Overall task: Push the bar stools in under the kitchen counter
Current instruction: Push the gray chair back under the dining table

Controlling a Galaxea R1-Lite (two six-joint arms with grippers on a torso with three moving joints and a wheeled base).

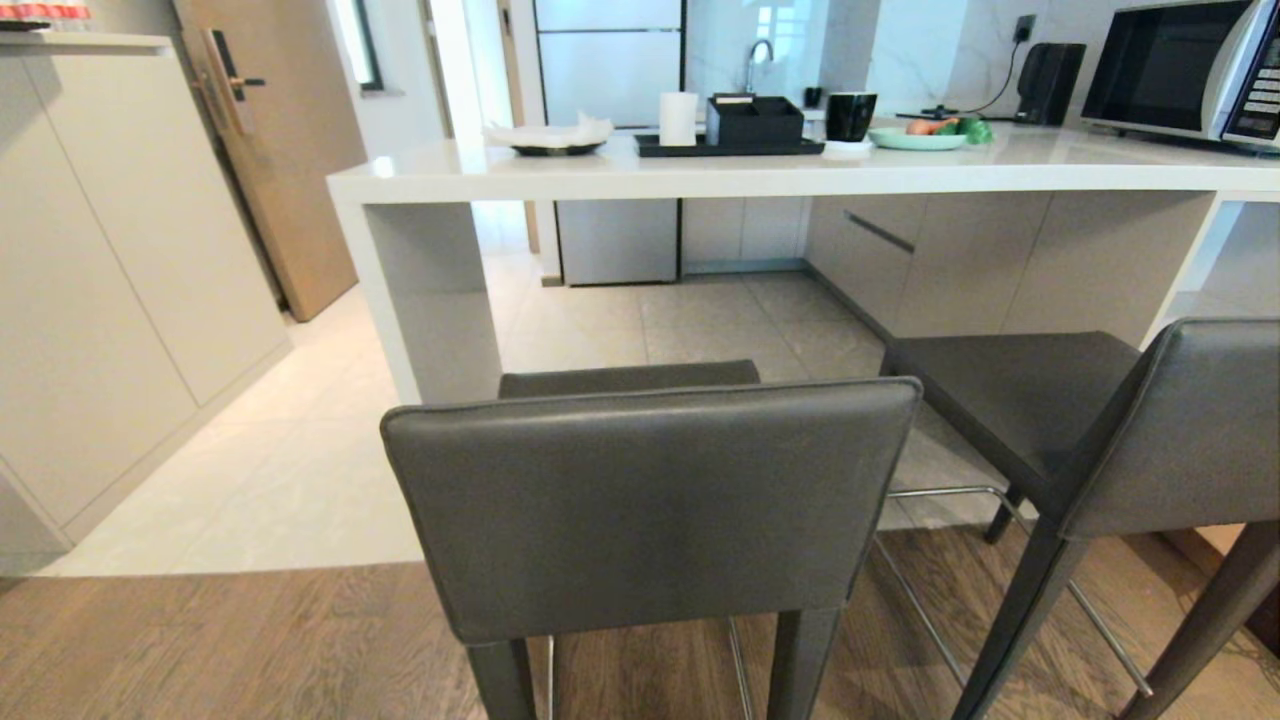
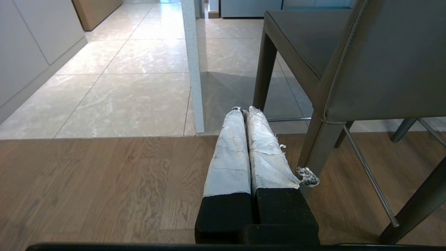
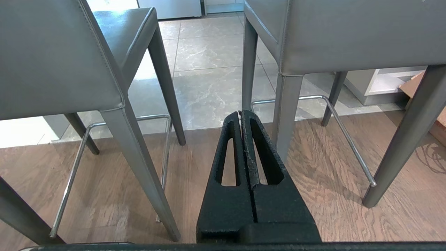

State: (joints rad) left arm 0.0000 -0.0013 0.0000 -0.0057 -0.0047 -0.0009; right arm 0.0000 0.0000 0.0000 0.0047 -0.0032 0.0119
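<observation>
Right now both of your hands are clenched on nothing, low over the wooden floor (image 2: 87,181). Your left hand (image 2: 244,111) has its taped fingers (image 2: 230,153) pressed together; just beyond and to one side of its tips stands the rear leg of the left bar stool (image 2: 379,62), close but apart from it. Ahead of that hand the counter's slab end leg (image 2: 193,69) meets the tiled floor (image 2: 139,87). Your right hand (image 3: 241,112), black fingers (image 3: 226,153) shut tight, points into the gap between the two stools: the left bar stool's backrest is on one side of it, the right bar stool (image 3: 348,31) on the other, its near leg just beside the fingertips. From the head view, neither hand shows. Both stools stand pulled out from the kitchen counter (image 1: 800,170), backrests toward you, rear legs on the wood. On the counter sit a black tray (image 1: 730,147), a mug (image 1: 851,115) and a microwave (image 1: 1180,70).
</observation>
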